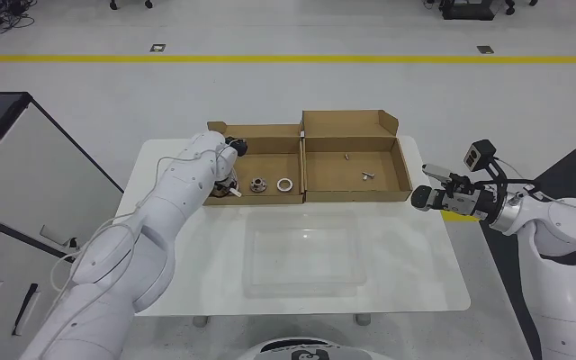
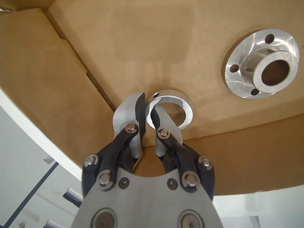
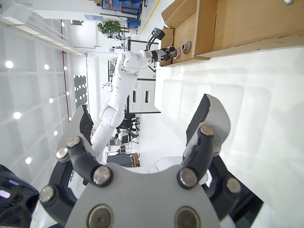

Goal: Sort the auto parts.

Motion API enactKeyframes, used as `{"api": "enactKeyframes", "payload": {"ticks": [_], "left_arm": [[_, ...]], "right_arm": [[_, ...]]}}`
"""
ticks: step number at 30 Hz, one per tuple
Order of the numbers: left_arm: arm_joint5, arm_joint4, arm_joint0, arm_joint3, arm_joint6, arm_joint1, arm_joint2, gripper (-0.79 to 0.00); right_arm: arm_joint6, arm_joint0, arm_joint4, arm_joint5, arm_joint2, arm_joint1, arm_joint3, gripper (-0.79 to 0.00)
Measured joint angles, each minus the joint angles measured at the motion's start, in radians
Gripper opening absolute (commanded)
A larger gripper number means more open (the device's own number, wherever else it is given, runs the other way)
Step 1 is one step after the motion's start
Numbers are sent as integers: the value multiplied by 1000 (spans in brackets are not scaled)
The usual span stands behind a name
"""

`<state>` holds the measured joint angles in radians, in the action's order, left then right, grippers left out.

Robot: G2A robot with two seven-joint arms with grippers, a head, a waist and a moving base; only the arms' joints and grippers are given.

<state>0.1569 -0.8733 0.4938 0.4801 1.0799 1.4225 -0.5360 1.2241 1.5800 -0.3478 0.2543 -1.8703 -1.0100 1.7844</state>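
- The left gripper (image 2: pixel 148 106) is low inside the left box (image 2: pixel 166 24), close to the box's near wall. Its jaws pinch the wall of a metal ring (image 2: pixel 187 110), one jaw outside it and one inside the hole.
- The ring lies flat with its hole facing up. I cannot tell whether it rests on the box floor or is just off it.
- A flanged hub (image 2: pixel 247 67) stands apart from the ring on the same floor, so I judge a straight lift will not touch it.
- In the top view the left arm reaches over the bench (image 1: pixel 405 261) and bends down into the box.
- The right gripper (image 3: pixel 144 105) hangs past the bench edge, beside the corner of the right box (image 1: pixel 351 115), with its jaws spread wide and holding nothing. The left arm is clearly the nearer one.
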Motion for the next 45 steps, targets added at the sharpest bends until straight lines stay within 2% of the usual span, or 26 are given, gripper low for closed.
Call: {"api": "enactKeyframes", "payload": {"ticks": [1,2,4,5,7,8,17,26,29,35,38,42,45], "left_arm": [[0,0,-2,-6,-2,3,0,-403],[1,1,-3,-11,-5,5,-1,-308],[3,3,-7,-22,-13,11,-2,-200],[5,5,-9,-28,-16,13,-4,-179],[7,9,-13,-34,-21,17,-7,-46],[7,11,-15,-36,-23,18,-9,-12],[13,24,-37,-20,-41,20,-36,0],[10,41,-28,122,-27,-14,-96,0],[12,71,-6,224,-18,-36,-141,0],[29,139,104,540,6,-108,-289,0],[40,169,208,763,27,-151,-394,0],[84,216,343,1006,36,-192,-516,0],[131,264,433,1155,25,-213,-594,0]], "right_arm": [[0,0,0,0,0,0,0,0],[0,0,0,0,0,0,0,0],[0,0,0,0,0,0,0,0],[0,0,0,0,0,0,0,0],[0,0,0,0,0,0,0,0],[0,0,0,0,0,0,0,0],[0,0,0,0,0,0,0,0],[0,0,0,0,0,0,0,0],[0,0,0,0,0,0,0,0],[0,0,0,0,0,0,0,0],[0,0,0,0,0,0,0,0],[0,0,0,0,0,0,0,0],[0,0,0,0,0,0,0,0]]}}
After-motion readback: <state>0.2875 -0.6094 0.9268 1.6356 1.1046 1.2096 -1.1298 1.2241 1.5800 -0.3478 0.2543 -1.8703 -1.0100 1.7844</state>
